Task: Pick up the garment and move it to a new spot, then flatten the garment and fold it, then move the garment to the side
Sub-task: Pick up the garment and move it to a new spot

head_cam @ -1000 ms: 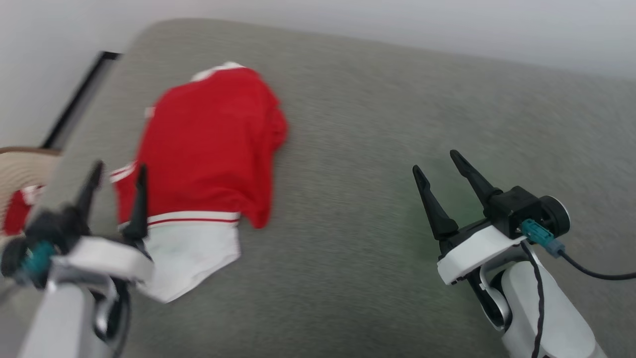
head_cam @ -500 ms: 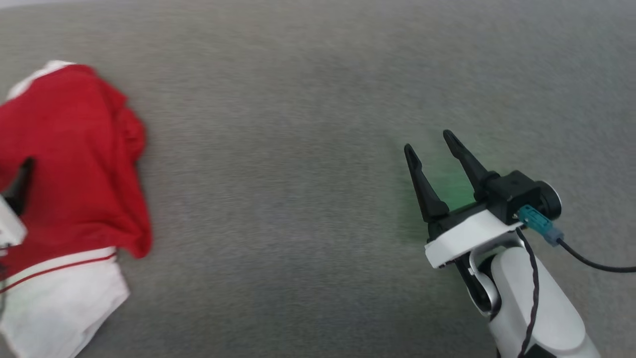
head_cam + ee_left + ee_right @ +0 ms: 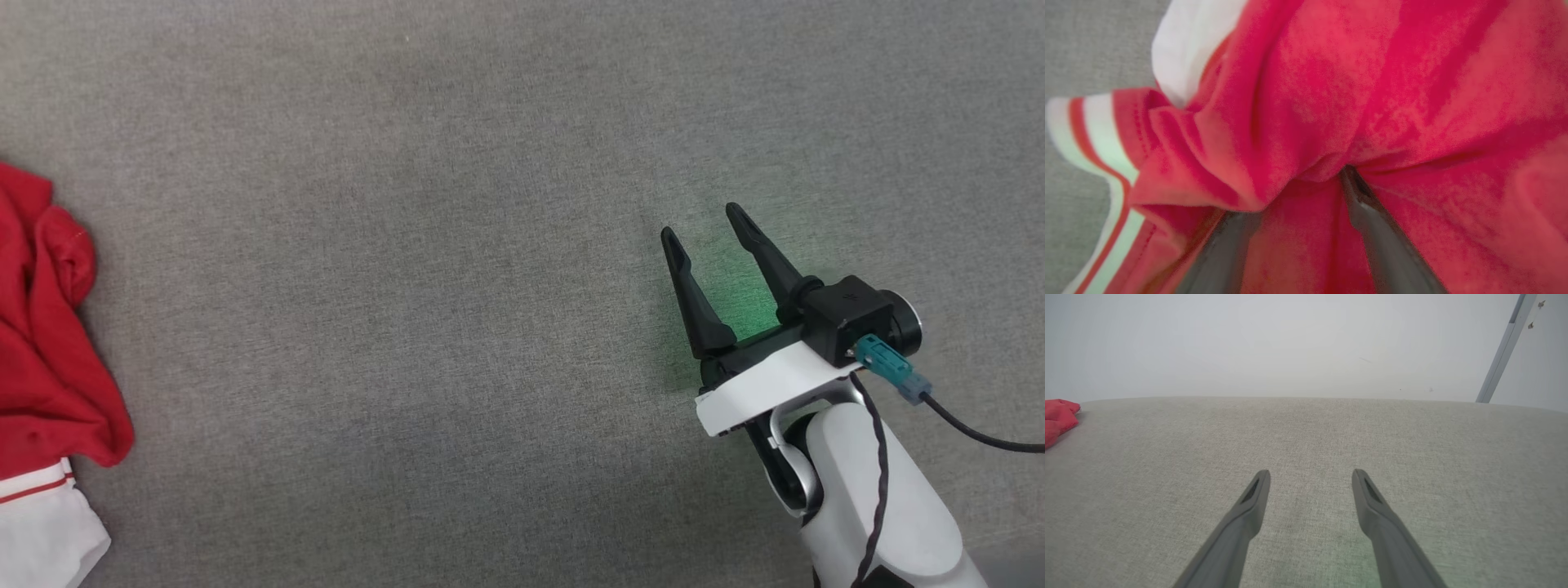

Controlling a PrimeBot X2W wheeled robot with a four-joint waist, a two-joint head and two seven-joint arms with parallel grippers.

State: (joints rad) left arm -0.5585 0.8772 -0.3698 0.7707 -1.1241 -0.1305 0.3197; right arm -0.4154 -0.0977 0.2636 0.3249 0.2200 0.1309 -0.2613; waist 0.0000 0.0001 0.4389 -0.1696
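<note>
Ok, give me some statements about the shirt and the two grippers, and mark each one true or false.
1. The right gripper holds the garment. False: its fingers stand apart with nothing between them, over the bare grey surface.
2. The garment lies at the left edge of the head view, well apart from the right gripper. True.
3. The left gripper is pushed into the garment, with red fabric between its fingers. True.
4. The garment is spread out flat. False: it is bunched up in folds.
</note>
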